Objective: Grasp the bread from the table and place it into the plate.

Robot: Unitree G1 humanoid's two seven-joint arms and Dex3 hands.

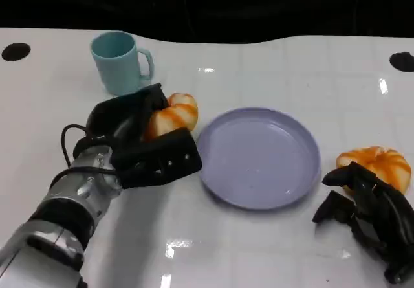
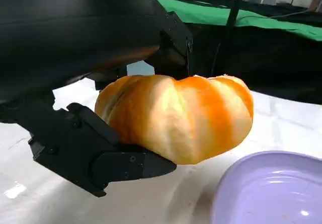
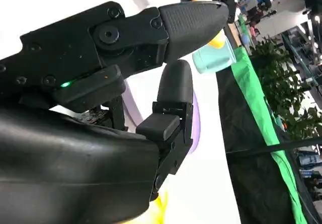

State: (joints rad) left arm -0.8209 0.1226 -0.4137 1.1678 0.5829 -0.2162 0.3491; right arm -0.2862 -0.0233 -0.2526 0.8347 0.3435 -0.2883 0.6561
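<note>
Your left hand grips the bread, half hidden by fingers, at the plate's nine o'clock; right hand empty, fingers nearly closed.

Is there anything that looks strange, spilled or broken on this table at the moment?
Nothing stands out. The mug is upright, the plate lies flat and bare, and no spill or damage shows. The left hand grips one bread beside the plate; the second bread lies whole by the right hand.
</note>
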